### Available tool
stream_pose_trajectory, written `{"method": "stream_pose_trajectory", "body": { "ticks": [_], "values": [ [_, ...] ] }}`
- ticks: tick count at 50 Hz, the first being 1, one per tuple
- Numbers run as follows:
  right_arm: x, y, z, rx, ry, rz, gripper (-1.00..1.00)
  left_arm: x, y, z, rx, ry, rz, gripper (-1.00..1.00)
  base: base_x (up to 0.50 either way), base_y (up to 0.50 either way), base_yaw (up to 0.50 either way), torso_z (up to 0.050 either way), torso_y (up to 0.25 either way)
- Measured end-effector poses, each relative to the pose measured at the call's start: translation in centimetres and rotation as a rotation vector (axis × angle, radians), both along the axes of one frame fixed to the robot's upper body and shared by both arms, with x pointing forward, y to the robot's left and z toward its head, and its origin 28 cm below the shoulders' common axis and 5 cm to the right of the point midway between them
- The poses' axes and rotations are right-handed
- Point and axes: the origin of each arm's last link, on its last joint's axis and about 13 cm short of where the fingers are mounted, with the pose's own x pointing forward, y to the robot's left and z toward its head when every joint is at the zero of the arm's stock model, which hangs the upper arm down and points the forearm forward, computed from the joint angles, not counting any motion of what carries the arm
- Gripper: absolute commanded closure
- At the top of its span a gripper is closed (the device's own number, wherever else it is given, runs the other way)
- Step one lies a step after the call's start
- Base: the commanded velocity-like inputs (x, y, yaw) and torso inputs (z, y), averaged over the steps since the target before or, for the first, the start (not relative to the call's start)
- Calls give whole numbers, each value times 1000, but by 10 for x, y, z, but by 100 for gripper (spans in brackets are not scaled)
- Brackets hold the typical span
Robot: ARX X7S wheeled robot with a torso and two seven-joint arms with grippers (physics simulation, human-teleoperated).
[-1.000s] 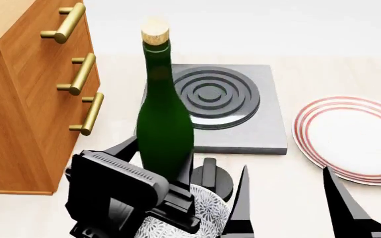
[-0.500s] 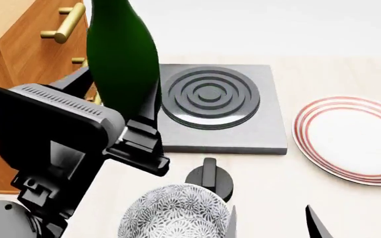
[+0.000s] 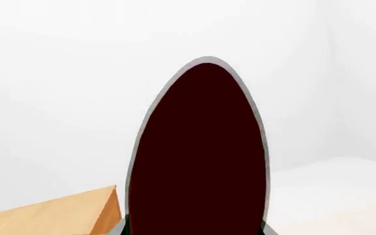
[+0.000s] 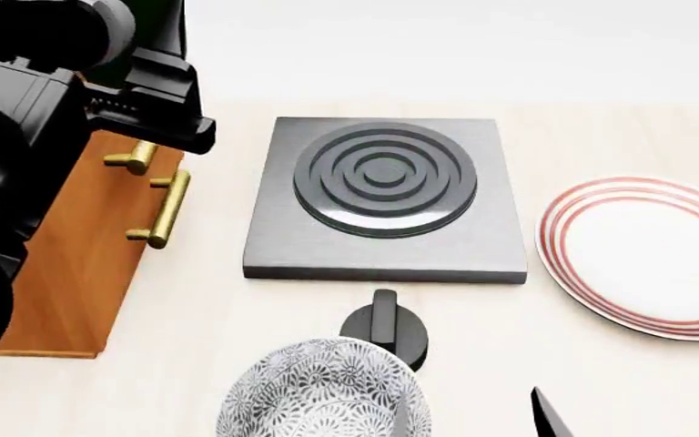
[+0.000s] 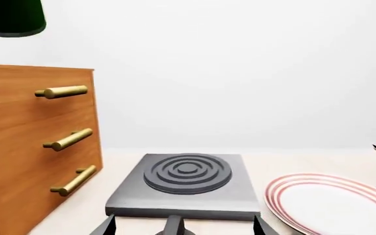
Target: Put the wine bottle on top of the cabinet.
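Wine bottle (image 5: 10, 18) dark glass, rounded, above wooden cabinet (image 5: 25, 147); left pincer grip apparently closed on it.

Bottle (image 5: 10, 17): dark green glass; only the base shows in the right wrist view, in the air, above the level of the cabinet (image 5: 25, 147) top. Left wrist view: body fills the centre, near-black with a pale rim; neck, cork and label not visible.

Cabinet: orange-brown wood, three brass bar handles down the drawer front. Stands upright on the pale surface; its top corner appears beside and lower than the bottle in the left wrist view.
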Motion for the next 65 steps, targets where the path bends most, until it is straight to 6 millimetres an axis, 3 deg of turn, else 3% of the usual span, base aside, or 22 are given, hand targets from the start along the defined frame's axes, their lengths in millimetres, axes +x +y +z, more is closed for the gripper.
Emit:
{"method": "stream_pose_trajectory", "body": {
  "ticks": [29, 46, 65],
  "values": [
    [-1, 1, 3, 12, -6, 10, -100, 45, 59, 68, 10, -8, 292, 100, 0, 0, 0, 0, 1],
    [-1, 2, 2, 16, 1, 17, -100, 70, 80, 108, -23, 14, 429, 100, 0, 0, 0, 1, 1],
    [-1, 2, 1, 21, 5, 18, -100, 81, 86, 127, -90, 94, 396, 100, 0, 0, 0, 0, 1]
  ]
}}
